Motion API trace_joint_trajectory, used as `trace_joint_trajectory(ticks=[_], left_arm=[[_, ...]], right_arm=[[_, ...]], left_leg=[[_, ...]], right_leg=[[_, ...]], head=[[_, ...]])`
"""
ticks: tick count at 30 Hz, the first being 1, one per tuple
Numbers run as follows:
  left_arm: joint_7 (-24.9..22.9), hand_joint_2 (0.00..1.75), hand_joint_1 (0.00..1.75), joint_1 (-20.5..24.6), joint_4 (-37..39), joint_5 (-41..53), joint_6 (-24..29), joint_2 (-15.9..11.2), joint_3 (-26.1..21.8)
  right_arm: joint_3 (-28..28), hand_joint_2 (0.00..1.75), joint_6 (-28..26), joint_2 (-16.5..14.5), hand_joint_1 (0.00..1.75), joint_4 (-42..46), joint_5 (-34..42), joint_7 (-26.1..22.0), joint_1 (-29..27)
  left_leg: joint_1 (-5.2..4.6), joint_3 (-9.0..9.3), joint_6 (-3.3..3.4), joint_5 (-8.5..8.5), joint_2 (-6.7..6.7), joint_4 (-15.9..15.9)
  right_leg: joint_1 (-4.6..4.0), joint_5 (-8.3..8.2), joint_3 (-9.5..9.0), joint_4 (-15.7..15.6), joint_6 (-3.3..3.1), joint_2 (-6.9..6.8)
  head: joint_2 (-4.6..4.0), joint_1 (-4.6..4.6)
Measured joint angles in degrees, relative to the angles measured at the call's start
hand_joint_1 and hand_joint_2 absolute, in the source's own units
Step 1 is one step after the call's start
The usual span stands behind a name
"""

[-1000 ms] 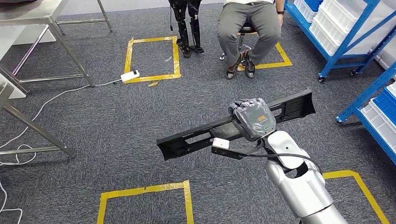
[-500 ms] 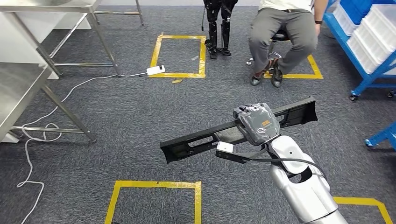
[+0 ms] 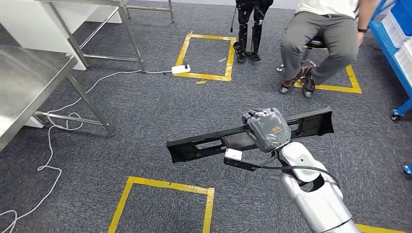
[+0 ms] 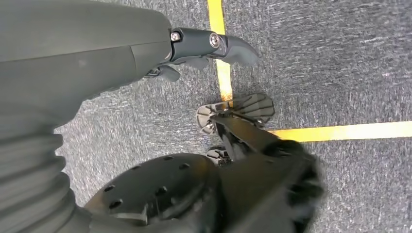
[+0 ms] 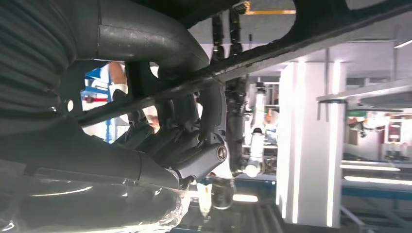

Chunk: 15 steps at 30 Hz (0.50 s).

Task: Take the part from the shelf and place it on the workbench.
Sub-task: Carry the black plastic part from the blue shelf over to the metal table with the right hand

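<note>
From the head view, the long black part (image 3: 209, 141) runs crosswise above the carpet (image 3: 145, 116), its right end tipped slightly farther away; the right hand (image 3: 266, 127) grips it right of its middle; the workbench (image 3: 24, 82) stands off left. At the right wrist, fingers (image 5: 194, 155) wrap the part's rail (image 5: 252, 53). At the left wrist, the left hand (image 4: 204, 46) hangs over the floor, holding nothing, fingers loosely extended.

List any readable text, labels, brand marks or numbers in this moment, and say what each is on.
No text can be read.
Orange mark on the cover of the right hand: too small and blurred to read.
White tag beside the black part: no legible print.
Left hand: no markings visible.
</note>
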State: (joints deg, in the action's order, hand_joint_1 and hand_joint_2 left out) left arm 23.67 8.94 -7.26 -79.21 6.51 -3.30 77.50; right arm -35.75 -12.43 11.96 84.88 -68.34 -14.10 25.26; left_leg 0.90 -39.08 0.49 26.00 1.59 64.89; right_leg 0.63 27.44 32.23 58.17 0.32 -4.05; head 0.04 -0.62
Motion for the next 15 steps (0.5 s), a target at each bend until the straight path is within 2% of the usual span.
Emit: trace_joint_trajectory(ticks=[1,2,3,5,6,8,9,10,11,12,13,14,15], left_arm=[[0.0,1.75,0.00,0.1,0.0,0.0,0.0,0.0,0.0],[0.0,1.75,0.00,0.1,0.0,0.0,0.0,0.0,0.0],[-0.1,1.75,0.00,0.2,0.0,0.0,0.0,0.0,0.0],[-0.1,1.75,0.00,0.2,0.0,0.0,0.0,0.0,0.0],[-0.1,1.75,0.00,0.2,0.0,-0.1,0.0,0.0,0.1],[-0.2,1.75,0.00,0.2,0.0,-0.1,0.0,0.0,0.1],[-0.2,1.75,0.00,0.3,0.0,-0.1,0.0,0.0,0.1],[-0.2,1.75,0.00,0.4,0.0,-0.1,-0.1,0.0,0.1],[-0.2,1.75,0.00,0.5,0.0,-0.1,-0.1,0.0,0.2],[-0.2,1.75,0.00,0.5,0.0,-0.1,-0.2,0.1,0.2],[-0.3,1.75,0.00,0.4,0.0,-0.1,-0.3,0.1,0.3],[-0.3,1.75,0.00,0.4,0.0,-0.1,-0.4,0.1,0.4],[-0.3,1.75,0.00,0.4,0.0,-0.1,-0.5,0.1,0.5]], right_arm=[[0.0,1.75,0.0,0.0,1.52,0.0,0.0,0.0,0.0],[0.0,1.75,0.0,0.0,1.52,0.1,0.0,0.0,0.1],[0.1,1.75,0.0,0.0,1.52,0.1,0.0,0.0,0.1],[0.1,1.75,0.0,-0.1,1.52,0.1,0.0,0.0,0.1],[0.1,1.75,0.0,0.0,1.52,0.2,-0.1,0.0,0.0],[0.2,1.75,0.0,0.0,1.52,0.3,-0.1,0.0,0.1],[0.3,1.75,0.0,0.0,1.52,0.3,-0.1,0.0,0.0],[0.3,1.75,0.0,0.1,1.52,0.3,-0.2,0.0,0.0],[0.2,1.75,0.0,0.1,1.52,0.3,-0.2,0.0,-0.1],[0.2,1.75,0.0,0.2,1.52,0.3,-0.3,0.0,-0.2],[0.2,1.75,0.0,0.2,1.52,0.3,-0.3,0.0,-0.3],[0.2,1.75,0.0,0.2,1.52,0.3,-0.3,0.0,-0.3],[0.1,1.75,0.0,0.2,1.52,0.3,-0.4,0.0,-0.2]], left_leg=[[-0.25,1.87,0.24,-1.04,0.99,-3.5],[-0.53,2.89,0.42,-1.39,1.71,-5.4],[-0.84,3.18,0.57,-1.32,1.95,-6.1],[-1.14,3.10,1.00,-1.54,0.85,-6.4],[-1.07,3.28,1.30,-1.75,0.27,-6.8],[-0.73,3.75,1.97,-2.23,-0.86,-7.5],[-0.55,3.90,2.20,-2.38,-1.44,-7.7],[-0.52,3.86,2.35,-2.41,-2.13,-7.7],[-0.52,3.82,2.39,-2.42,-2.88,-7.7],[-0.52,3.80,2.39,-2.42,-3.64,-7.7],[-0.50,3.82,2.36,-2.44,-4.44,-7.7],[-0.44,3.88,2.31,-2.45,-5.23,-7.6],[-0.38,3.95,2.18,-2.43,-6.01,-7.5]], right_leg=[[-0.22,0.07,-0.09,0.0,0.03,-0.47],[-0.36,0.14,-0.15,-0.1,0.13,-0.89],[-0.46,0.19,-0.20,-0.2,0.28,-1.35],[-0.46,0.28,-0.44,-0.4,0.78,-2.31],[-0.44,0.51,-0.39,-0.2,1.04,-1.95],[-0.41,2.18,0.83,2.7,1.12,0.62],[-0.29,3.74,2.45,6.1,0.90,2.30],[-0.21,5.46,4.43,10.1,0.63,3.26],[-0.14,6.85,6.42,14.1,0.56,3.66],[-0.09,7.50,7.77,16.6,0.73,3.77],[-0.01,7.15,8.03,16.8,1.14,3.84],[0.14,5.87,7.07,14.7,1.71,3.99],[0.43,4.04,5.26,10.8,2.35,4.52]], head=[[0.00,0.05],[0.00,0.02],[0.00,0.04],[0.00,-0.04],[-0.01,0.03],[-0.01,0.10],[-0.01,0.20],[0.00,0.23],[0.00,0.30],[0.00,0.30],[0.00,0.31],[0.00,0.29],[0.00,0.31]])
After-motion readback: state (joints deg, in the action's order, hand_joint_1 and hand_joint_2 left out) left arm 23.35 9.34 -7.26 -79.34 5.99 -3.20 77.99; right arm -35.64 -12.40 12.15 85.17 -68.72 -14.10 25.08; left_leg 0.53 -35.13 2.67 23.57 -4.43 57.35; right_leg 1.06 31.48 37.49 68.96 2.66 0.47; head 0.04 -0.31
